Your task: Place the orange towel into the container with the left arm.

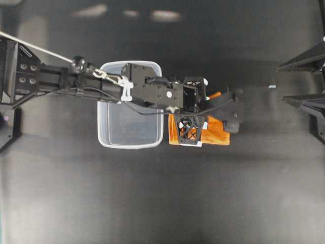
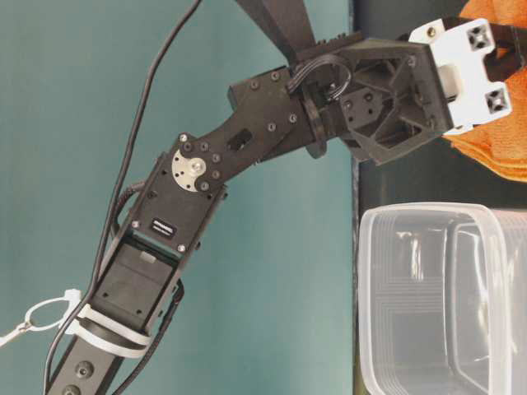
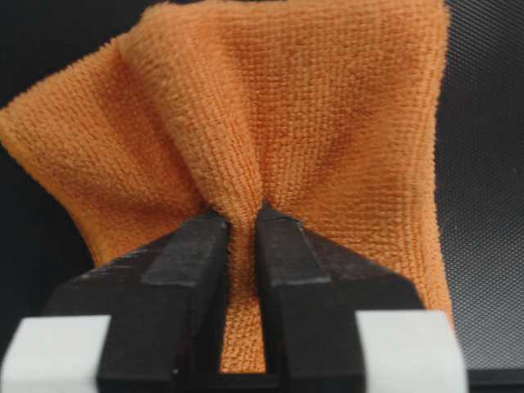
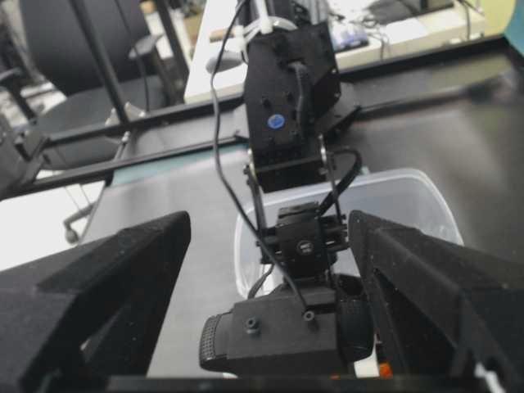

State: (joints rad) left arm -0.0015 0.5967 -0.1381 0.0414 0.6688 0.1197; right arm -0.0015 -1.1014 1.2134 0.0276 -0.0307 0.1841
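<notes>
A dark matte tabletop (image 1: pixel 162 203) fills the overhead view, with pale blurred patches of light reflected along its far edge (image 1: pixel 127 12); from table level, a flat teal wall (image 2: pixel 74 123) stands behind. Beyond the table sit a black office chair (image 4: pixel 74 57) on a pale floor, and a cluttered white desk (image 4: pixel 393 29).

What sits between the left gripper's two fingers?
A pinched fold of the orange towel, between the left gripper's fingers; the left wrist view shows it.

Open-topped container (image 1: pixel 131 131) just beside orange towel (image 1: pixel 216 133), nothing between them.
</notes>
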